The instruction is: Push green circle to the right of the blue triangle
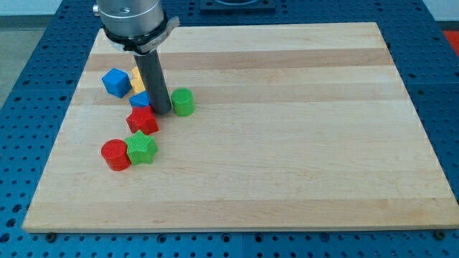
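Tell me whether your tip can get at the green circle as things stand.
Probably yes. My tip sits just left of the green circle, between it and the blue triangle, with nothing between tip and circle.

My arm came down from the view's top left. Only its last part showed: a round grey metal end [131, 20], wide and shiny, cut off by the top edge of the picture. Under it sat a dark flat mount. From that mount my straight dark rod [153, 79] pointed down, leaning just a little toward the view's right. My tip [162, 112] was at the very bottom of the rod, down low at the tabletop. I could not tell if it was touching.
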You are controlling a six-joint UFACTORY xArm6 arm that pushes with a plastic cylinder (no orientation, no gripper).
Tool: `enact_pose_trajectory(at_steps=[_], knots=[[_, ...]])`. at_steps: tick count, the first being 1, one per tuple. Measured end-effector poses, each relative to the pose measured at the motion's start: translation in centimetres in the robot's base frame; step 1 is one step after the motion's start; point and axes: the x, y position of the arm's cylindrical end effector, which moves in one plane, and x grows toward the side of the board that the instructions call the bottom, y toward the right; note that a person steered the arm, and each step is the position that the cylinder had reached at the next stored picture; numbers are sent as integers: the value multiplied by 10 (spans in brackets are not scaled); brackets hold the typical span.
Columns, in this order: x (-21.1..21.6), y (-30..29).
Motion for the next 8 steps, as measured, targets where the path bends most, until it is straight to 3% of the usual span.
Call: enact_pose_trajectory(at_steps=[1, 2, 3, 6, 8], knots=[[7, 45], [42, 93], [56, 99], [-26, 111], [-20, 79]])
